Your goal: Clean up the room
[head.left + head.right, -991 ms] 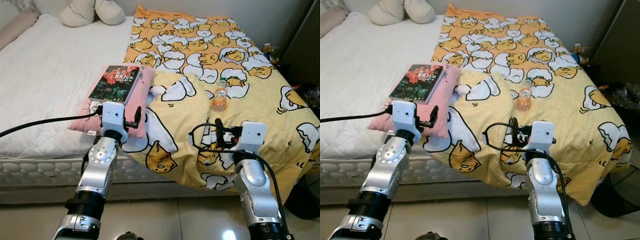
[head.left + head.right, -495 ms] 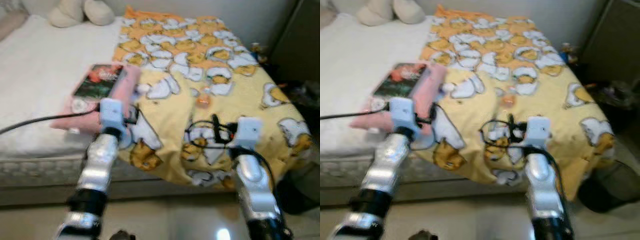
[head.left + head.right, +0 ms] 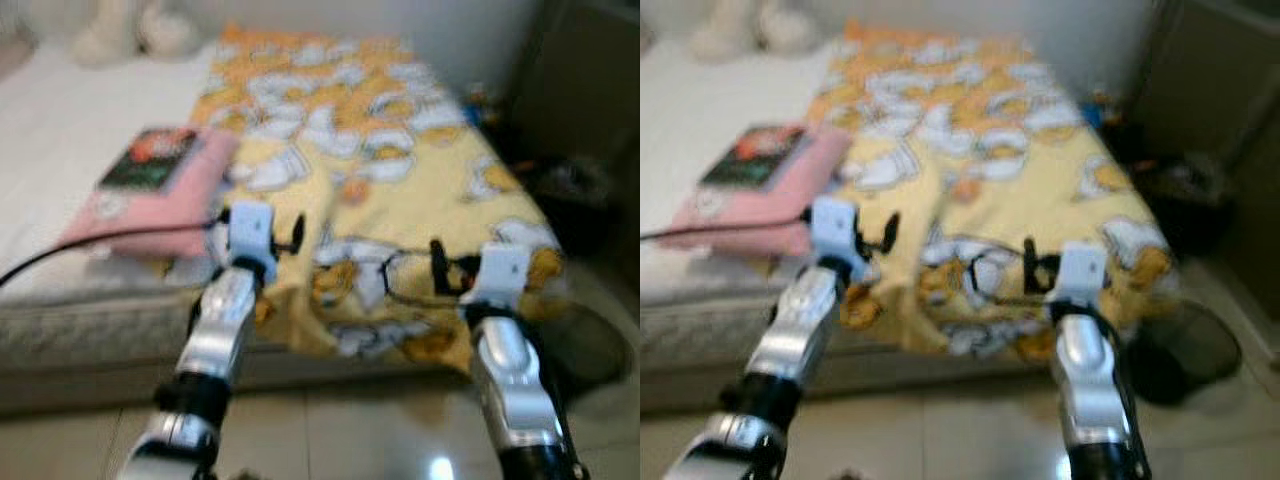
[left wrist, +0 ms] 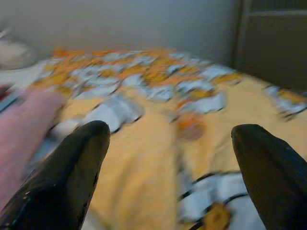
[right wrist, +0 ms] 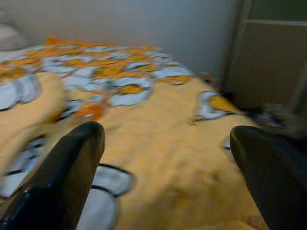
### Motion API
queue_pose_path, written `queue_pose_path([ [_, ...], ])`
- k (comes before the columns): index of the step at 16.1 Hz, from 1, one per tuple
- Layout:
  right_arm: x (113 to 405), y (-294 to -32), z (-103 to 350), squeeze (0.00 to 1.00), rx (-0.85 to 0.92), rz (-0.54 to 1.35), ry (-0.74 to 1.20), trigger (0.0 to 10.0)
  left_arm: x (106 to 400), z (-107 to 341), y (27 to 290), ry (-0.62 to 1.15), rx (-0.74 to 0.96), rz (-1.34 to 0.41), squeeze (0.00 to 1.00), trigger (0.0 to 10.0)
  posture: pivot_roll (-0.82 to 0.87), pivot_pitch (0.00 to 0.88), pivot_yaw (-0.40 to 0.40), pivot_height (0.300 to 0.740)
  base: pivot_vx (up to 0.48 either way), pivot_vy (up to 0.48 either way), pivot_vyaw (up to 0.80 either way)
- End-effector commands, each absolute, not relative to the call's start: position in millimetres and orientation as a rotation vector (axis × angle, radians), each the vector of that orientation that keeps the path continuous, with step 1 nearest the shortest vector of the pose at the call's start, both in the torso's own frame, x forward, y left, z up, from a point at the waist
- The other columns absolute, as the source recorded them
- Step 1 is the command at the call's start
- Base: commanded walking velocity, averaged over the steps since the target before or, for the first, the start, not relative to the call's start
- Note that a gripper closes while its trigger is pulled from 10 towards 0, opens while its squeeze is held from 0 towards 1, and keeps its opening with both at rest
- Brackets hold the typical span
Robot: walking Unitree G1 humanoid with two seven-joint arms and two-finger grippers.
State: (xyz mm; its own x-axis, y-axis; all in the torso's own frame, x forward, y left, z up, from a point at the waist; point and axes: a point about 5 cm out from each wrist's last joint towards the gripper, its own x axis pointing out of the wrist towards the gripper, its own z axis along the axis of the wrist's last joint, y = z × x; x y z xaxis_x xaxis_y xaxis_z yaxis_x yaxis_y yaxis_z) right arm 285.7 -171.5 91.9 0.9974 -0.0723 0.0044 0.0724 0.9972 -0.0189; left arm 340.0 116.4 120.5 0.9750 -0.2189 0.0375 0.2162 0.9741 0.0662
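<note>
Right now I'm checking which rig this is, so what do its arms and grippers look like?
Both arms are jointed silver metal with black collars near the base. Each wrist carries a white boxy block. The left gripper and right gripper have long black fingers. A black cable trails from the left wrist; black wires loop by the right.

Two silver, jointed metal arms carried pale, boxy wrist housings, blurred in the head views. Each ended in a tool of two long black fingers: the left tool (image 3: 285,232) and the right tool (image 3: 447,272). Thin black cable looped beside the right wrist, and another black cable (image 3: 90,247) trailed from the left wrist housing.
</note>
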Motion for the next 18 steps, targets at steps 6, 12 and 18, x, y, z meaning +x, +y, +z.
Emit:
queue_pose_path([
  [6,287.4,-166.0,95.2,0.00,-0.028,-0.063,-0.019,10.0,352.6,137.9,118.2,-0.091,0.048,-0.197,0.00,10.0,-0.03,0.000,0.016,0.740,0.480,0.000,-0.74],
  [12,287.2,-162.5,86.8,0.00,-0.061,-0.038,0.030,10.0,361.9,146.1,135.4,-0.104,0.048,-0.081,0.00,10.0,-0.03,0.000,0.017,0.740,0.470,0.000,-0.37],
  [18,289.6,-160.6,94.7,0.00,-0.060,0.006,-0.023,0.0,360.1,142.8,143.3,-0.120,0.046,-0.029,0.00,0.0,-0.03,0.000,0.011,0.740,0.000,0.000,0.00],
])
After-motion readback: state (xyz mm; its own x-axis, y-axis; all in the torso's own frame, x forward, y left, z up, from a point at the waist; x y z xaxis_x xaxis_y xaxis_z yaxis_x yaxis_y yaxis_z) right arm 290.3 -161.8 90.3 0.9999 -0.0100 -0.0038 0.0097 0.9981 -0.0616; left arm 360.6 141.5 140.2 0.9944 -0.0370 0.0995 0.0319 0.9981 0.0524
